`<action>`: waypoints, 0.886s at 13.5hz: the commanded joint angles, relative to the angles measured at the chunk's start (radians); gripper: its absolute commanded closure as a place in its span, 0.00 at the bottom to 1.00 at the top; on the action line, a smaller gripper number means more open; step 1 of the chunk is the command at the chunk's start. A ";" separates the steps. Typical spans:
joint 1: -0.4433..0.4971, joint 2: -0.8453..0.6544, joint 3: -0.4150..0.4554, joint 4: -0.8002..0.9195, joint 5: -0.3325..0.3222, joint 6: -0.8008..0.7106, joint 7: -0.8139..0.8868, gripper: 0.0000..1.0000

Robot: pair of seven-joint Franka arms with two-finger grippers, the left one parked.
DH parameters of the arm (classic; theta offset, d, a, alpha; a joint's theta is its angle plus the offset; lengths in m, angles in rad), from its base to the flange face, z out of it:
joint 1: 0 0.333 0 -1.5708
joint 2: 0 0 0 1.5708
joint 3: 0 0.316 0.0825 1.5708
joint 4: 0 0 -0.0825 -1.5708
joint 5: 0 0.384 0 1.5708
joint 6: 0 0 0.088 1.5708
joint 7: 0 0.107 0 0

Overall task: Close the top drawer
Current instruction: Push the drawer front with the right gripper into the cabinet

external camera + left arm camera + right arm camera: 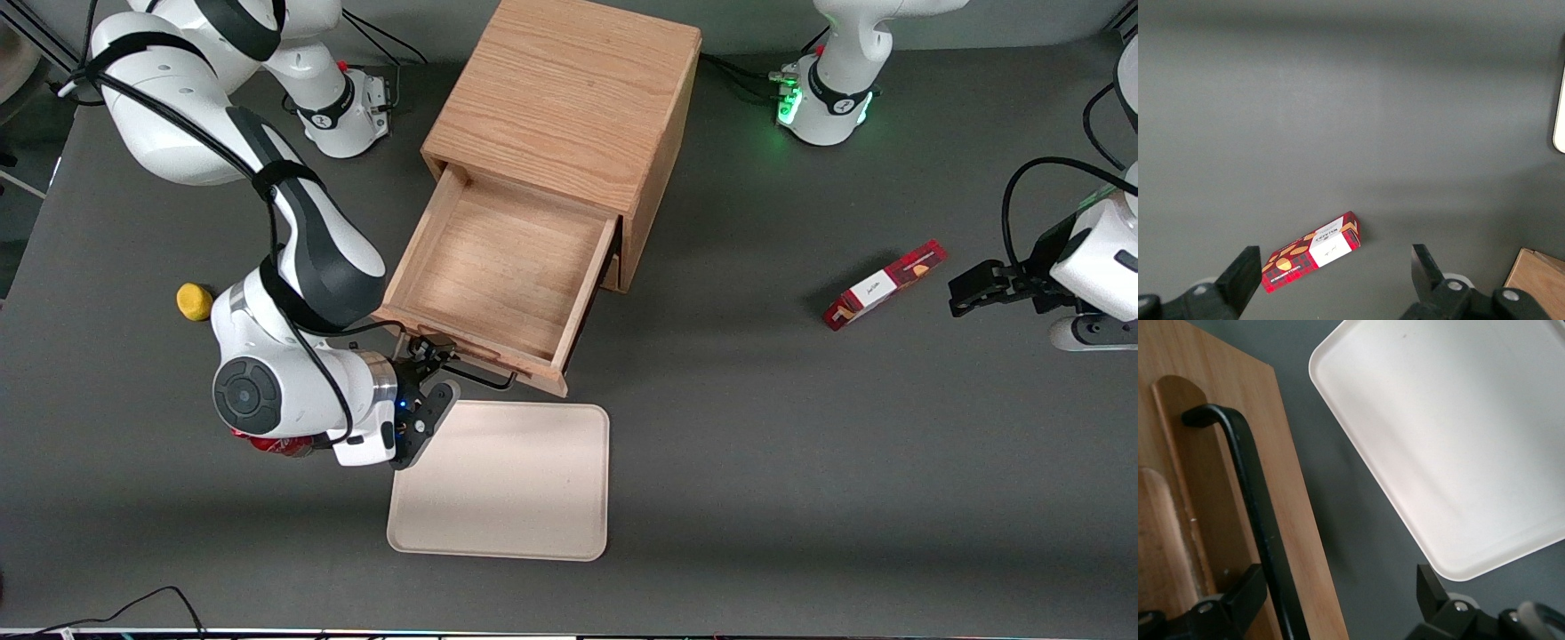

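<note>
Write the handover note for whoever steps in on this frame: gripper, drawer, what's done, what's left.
Gripper: open, at the front of the top drawer, fingers straddling its black handle without clamping it.
Top drawer: pulled far out of the cabinet, empty inside.
Nearby: a beige tray lies on the table just in front of the drawer, nearer the front camera; a yellow object sits toward the working arm's end; a red snack box toward the parked arm's end.
Done: gripper brought to the handle.
Left: the whole push; the drawer has yet to go in flush with the cabinet.
</note>
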 commanded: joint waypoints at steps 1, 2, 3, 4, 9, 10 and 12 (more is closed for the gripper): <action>-0.005 -0.030 -0.002 -0.065 -0.020 0.040 0.020 0.00; -0.004 -0.032 -0.002 -0.073 -0.020 0.043 0.022 0.00; -0.002 -0.036 -0.002 -0.085 -0.020 0.044 0.022 0.00; -0.004 -0.047 0.000 -0.099 -0.018 0.047 0.026 0.00; -0.010 -0.130 0.012 -0.234 -0.006 0.098 0.050 0.00; -0.014 -0.141 0.023 -0.249 -0.005 0.098 0.051 0.00; -0.016 -0.162 0.024 -0.273 0.021 0.100 0.071 0.00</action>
